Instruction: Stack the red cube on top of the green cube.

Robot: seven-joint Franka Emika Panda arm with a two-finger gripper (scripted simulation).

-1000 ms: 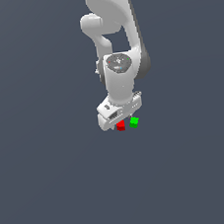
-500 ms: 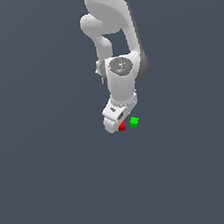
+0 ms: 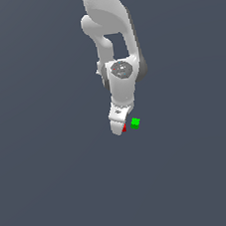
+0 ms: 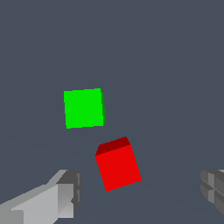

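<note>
The red cube point(image 4: 118, 167) lies on the grey floor between my two open fingers in the wrist view; one finger point(image 4: 61, 192) and the other point(image 4: 213, 187) stand well apart from it. The green cube point(image 4: 83, 108) lies a short gap away, clear of the red one. In the exterior view my gripper point(image 3: 119, 128) hangs low over the red cube point(image 3: 124, 128), which shows only as a sliver beside the hand. The green cube point(image 3: 135, 123) sits just to the exterior view's right of it. The gripper holds nothing.
The plain dark grey floor point(image 3: 53, 182) spreads all around. The white arm point(image 3: 110, 30) rises above the cubes in the exterior view.
The hand has turned about its vertical axis and come down over the red cube, covering more of it. Both cubes have stayed in place.
</note>
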